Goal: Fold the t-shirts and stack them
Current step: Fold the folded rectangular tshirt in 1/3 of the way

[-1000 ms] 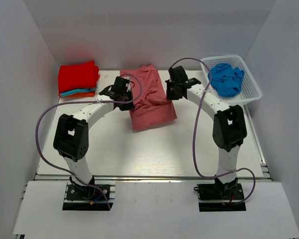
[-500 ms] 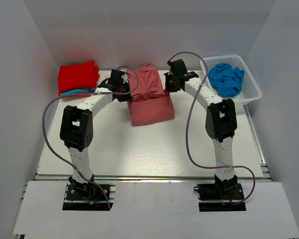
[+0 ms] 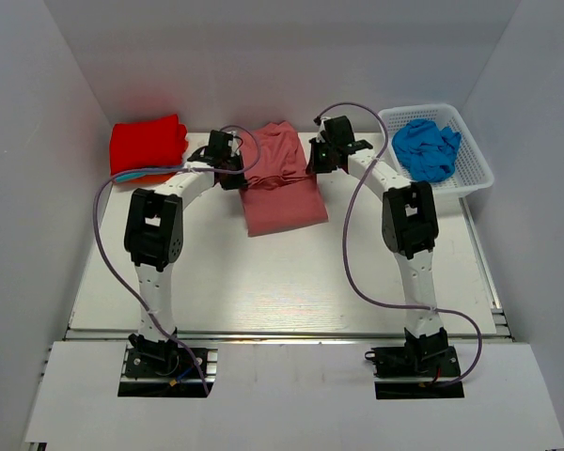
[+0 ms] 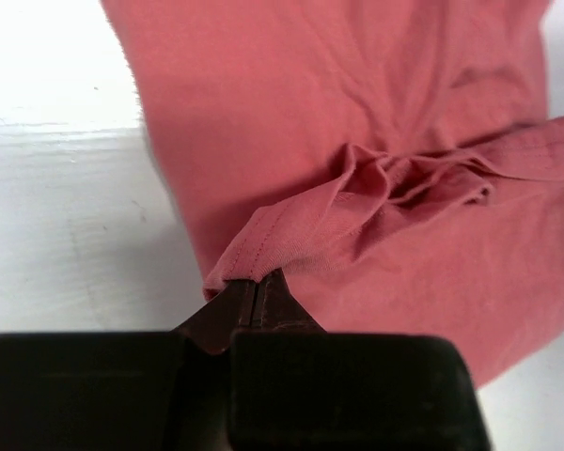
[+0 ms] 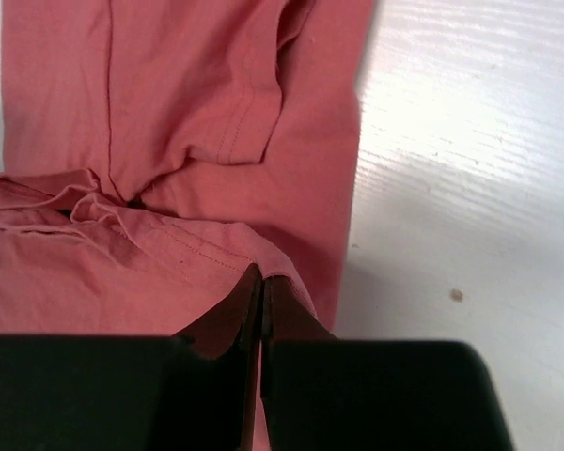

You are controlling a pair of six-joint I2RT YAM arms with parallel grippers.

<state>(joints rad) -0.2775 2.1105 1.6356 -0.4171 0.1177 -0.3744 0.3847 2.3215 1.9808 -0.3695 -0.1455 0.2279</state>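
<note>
White tabletop (image 3: pixel 263 282), white walls on 3 sides. Landmark: dusty rose-red t-shirt (image 3: pixel 280 193), lying at the far middle of the tabletop, partly folded, long axis running near to far.

- Left tool (image 4: pixel 256 287): at the shirt's left edge, about halfway along its length. Jaws pressed together, a fold of hemmed rose cloth pinched at the tips. Cloth rises from the tabletop to the tips there.
- Right tool (image 5: pixel 261 277): at the shirt's right edge, opposite the left tool. Jaws likewise closed, clamping a stitched edge of the same shirt.
- Between the 2 tools the cloth bunches into a band of wrinkles across the shirt's width. The near part of the shirt lies flat and smooth. The far part is looser, with creases.
- Bright red t-shirt (image 3: pixel 148 143): folded, on top of a stack well to the left of the rose shirt, at the far-left corner.
- Bright blue t-shirt (image 3: pixel 426 150): crumpled in a white lattice basket (image 3: pixel 470 174), well to the right of the rose shirt.
- Purple cables (image 3: pixel 103 235) loop off both arms, either side of the rose shirt.
</note>
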